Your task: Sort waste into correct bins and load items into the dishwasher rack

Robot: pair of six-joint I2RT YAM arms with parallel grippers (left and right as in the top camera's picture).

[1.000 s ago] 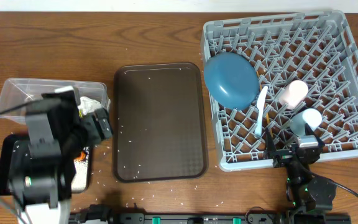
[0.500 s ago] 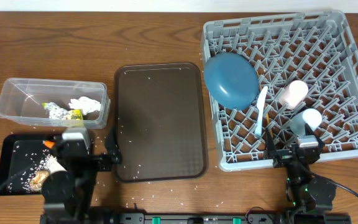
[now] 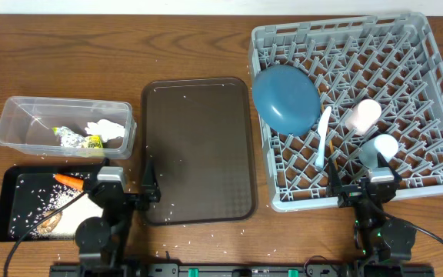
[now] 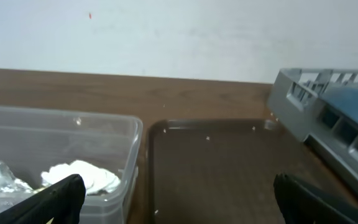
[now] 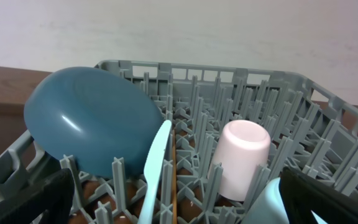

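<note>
Left tool hangs released at 7 o'clock of the counter. Its dark fingers are spread wide with nothing between them, facing 12 o'clock toward the clear tub and the brown serving tray. Right tool sits at 5 o'clock, its fingers over the pegs just inside the near rim of the grey dishwasher rack, likewise spread wide and empty.

The tub, at 9 o'clock, holds crumpled silver foil, a yellow-green snack wrapper and a white crumpled tissue, bunched together at its 3 o'clock end. At the tub's 6 o'clock, the black tray carries a small orange carrot, a scatter of white rice grains and a brown food lump. The left arm covers the tray's 3 o'clock end. Stray grains also dot the serving tray and the wood around it.

The rack fills the 2 to 4 o'clock side. A round dark-blue bowl leans tilted on the pegs by the rack's 9 o'clock wall. A white plastic utensil lies at the bowl's 5 o'clock edge, touching it in the overhead view. A pinkish-white cup stands among the pegs near the rack's middle. A light-blue cup rests at the pink cup's 5 o'clock, near the right tool.
</note>
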